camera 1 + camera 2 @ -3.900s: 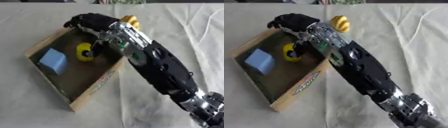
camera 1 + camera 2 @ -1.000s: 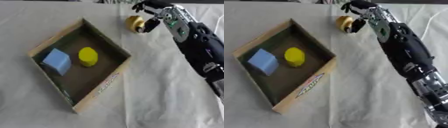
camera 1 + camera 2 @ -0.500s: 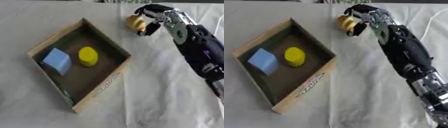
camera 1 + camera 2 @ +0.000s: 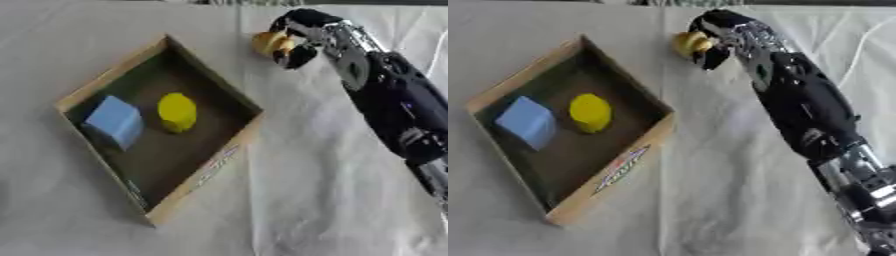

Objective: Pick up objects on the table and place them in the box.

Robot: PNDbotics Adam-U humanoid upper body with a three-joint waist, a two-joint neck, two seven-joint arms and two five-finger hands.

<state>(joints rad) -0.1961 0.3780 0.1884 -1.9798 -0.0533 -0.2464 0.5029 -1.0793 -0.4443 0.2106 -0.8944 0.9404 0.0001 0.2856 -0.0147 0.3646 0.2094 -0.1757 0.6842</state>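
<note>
Over on the left of the cloth-covered table [image 4: 79,210] sits the box [image 4: 206,172], a shallow cardboard tray turned cornerwise so that one corner points toward the far edge and another toward the near edge, with a printed label along its lower right wall. Inside it, toward the left corner, lies a light blue cube [image 4: 114,121], and just beside that, nearer the middle of the dark floor, a yellow rounded piece [image 4: 178,111]; the two look close together but whether they touch I cannot tell. To the right of the box's far corner, out on the bare cloth near the far edge, is a small golden-yellow object [image 4: 268,43], rounded and shiny, its exact shape too unclear to name. The right hand [image 4: 296,36] is on it: the black fingers arch over the top from the far side and the thumb curls in from below, so the object sits pinched between them, with most of its left face showing. It appears to be at table level, though I cannot say for certain whether it rests on the cloth or is lifted off it. From the hand the black-and-silver right arm [image 4: 389,95] slopes down and away to the lower right corner of the view. A pale cable [image 4: 859,47] trails over the cloth at the far right.
</note>
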